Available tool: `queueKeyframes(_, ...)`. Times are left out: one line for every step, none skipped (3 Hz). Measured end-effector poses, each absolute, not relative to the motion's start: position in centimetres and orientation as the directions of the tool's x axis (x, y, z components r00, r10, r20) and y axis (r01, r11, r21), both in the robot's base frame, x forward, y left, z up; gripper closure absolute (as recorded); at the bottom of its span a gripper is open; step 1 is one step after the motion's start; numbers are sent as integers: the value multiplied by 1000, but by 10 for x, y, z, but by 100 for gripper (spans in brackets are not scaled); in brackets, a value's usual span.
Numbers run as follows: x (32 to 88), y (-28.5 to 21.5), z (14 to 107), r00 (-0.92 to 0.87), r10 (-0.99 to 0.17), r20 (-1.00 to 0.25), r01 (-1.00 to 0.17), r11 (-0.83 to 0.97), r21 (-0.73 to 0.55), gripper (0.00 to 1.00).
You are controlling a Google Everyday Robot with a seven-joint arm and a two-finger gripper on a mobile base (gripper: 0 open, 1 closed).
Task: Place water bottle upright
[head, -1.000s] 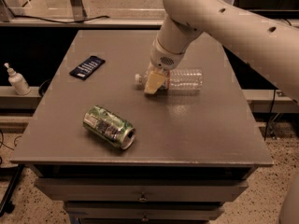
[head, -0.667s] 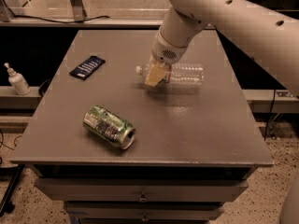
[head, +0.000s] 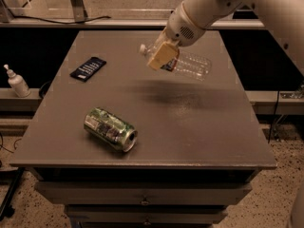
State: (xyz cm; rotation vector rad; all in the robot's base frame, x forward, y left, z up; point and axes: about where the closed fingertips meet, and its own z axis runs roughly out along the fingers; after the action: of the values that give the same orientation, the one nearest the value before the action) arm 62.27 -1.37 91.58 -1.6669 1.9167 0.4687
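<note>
Clutter sits on the left side and plays no part in the job. A small white pump bottle stands on a low ledge beside the table, and a dark flat item lies on the tabletop near its back left corner. Nearer the front, a green patterned can lies on its side, well apart from everything else.

Toward the middle and back, the gripper hangs above the table at the end of the white arm, which comes in from the upper right. Its tan fingers are clamped on the water bottle, gripping it near the neck end, just behind the white cap. The bottle is clear of the table: a soft shadow lies on the surface below it, with a gap between the two. It is carried close to horizontal, with the cap to the left and the base out to the right.

As for progress, the pickup looks done and the grasp looks firm. What is left is the main part. The bottle has to be turned so that the base faces down, lowered onto the tabletop, and let go without toppling. The area under and to the right of the bottle appears the likeliest spot, far from the can.
</note>
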Motion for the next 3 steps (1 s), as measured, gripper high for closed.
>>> queueKeyframes(622, -20, 945, -104, -641, -760, -982, 189, -26, 100)
queueKeyframes(616, -28, 970, -134, -439, -888, -981, 187, 55, 100)
queueKeyframes(604, -38, 991, -147, -251, -957, -979, 174, 104, 100)
